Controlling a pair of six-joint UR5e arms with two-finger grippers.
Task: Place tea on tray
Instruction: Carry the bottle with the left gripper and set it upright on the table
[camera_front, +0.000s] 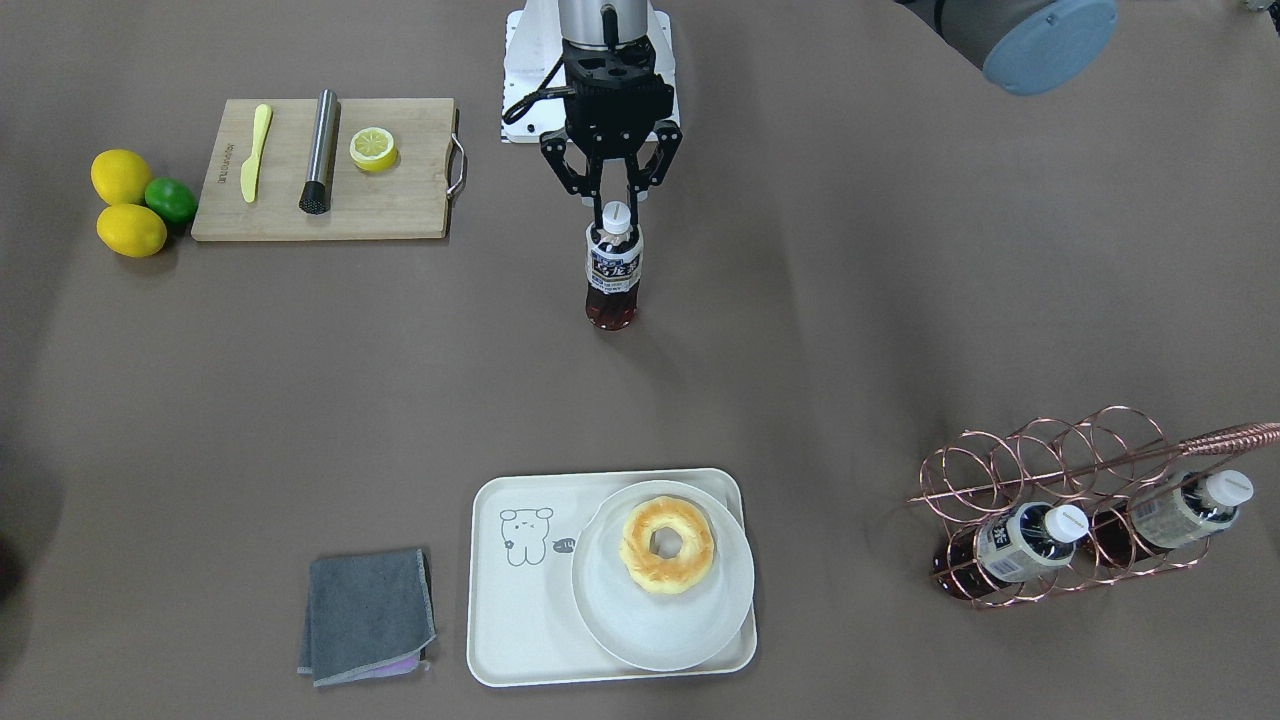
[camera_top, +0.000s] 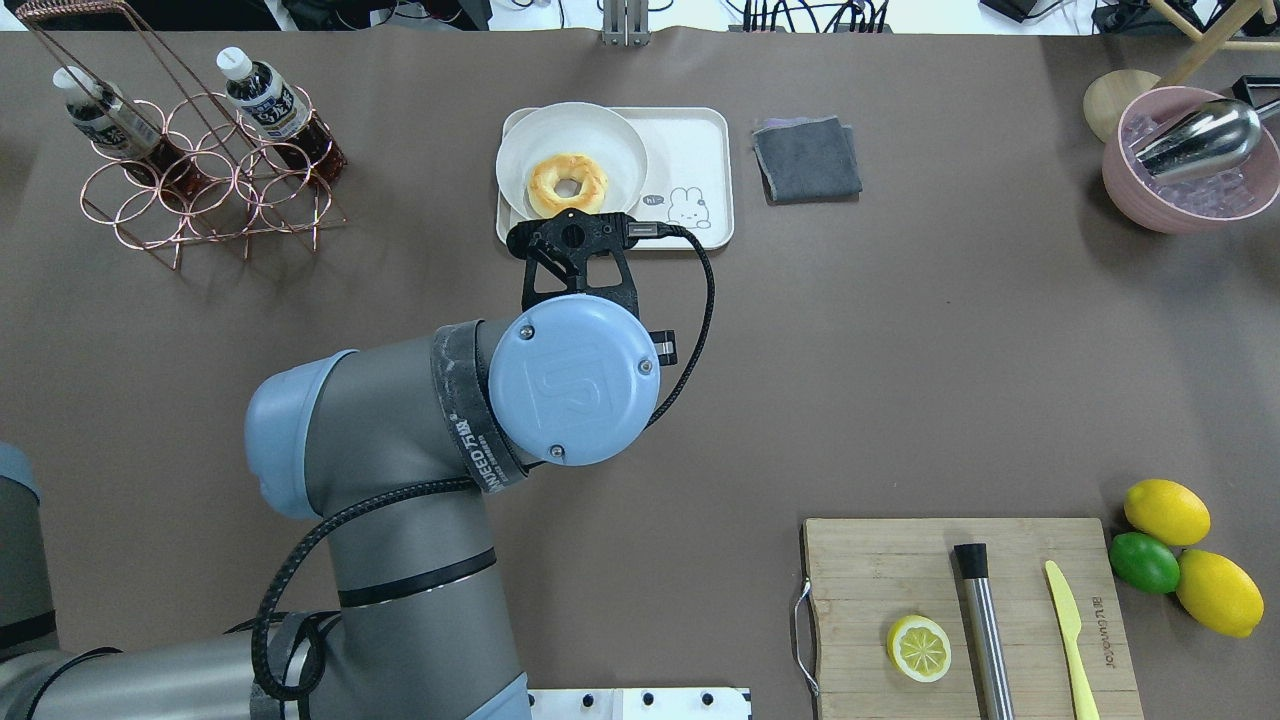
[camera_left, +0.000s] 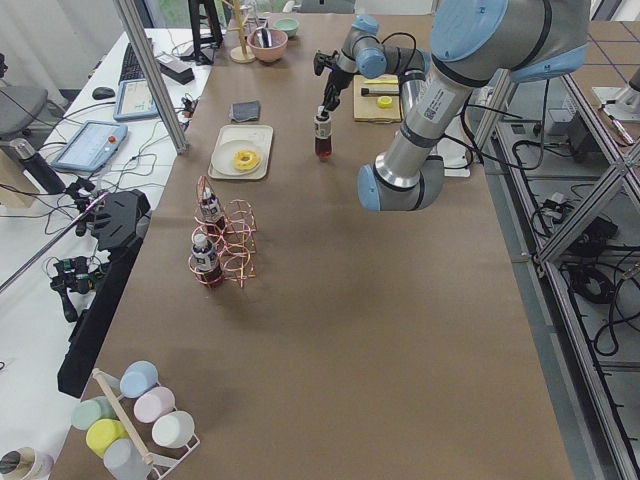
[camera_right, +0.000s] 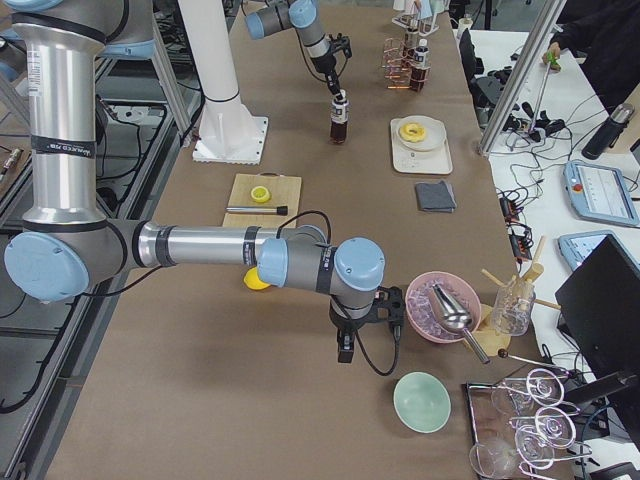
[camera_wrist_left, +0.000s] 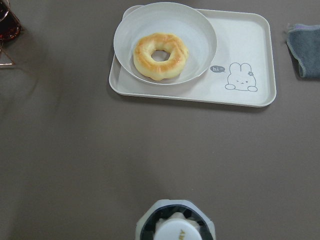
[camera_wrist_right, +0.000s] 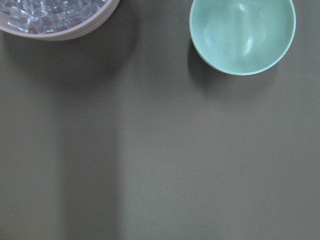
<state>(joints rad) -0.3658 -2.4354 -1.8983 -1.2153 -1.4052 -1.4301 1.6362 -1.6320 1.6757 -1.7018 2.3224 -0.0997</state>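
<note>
Reaching out over the bench (camera_front: 900, 300), the left arm is held with its wrist tilted off straight down. The left gripper (camera_front: 614, 205) is seen with its fingers clamped on the white cap of the tea (camera_front: 612, 272). The tea is held upright on the robot's side of the tray (camera_front: 520, 640), well apart from it; whether its base touches the bench cannot be told. One end of the tray is taken up by a round plate (camera_front: 650, 630) bearing a doughnut (camera_front: 667, 545). A grey cloth (camera_front: 367, 615) is laid just beside the tray, and a wire rack (camera_front: 1050, 473) with two more bottles is set well apart on the tray's other side. The right gripper (camera_right: 346, 348) is hung far from the tray, near a pink bowl (camera_right: 435, 310); whether its fingers are apart or together cannot be told.
</note>
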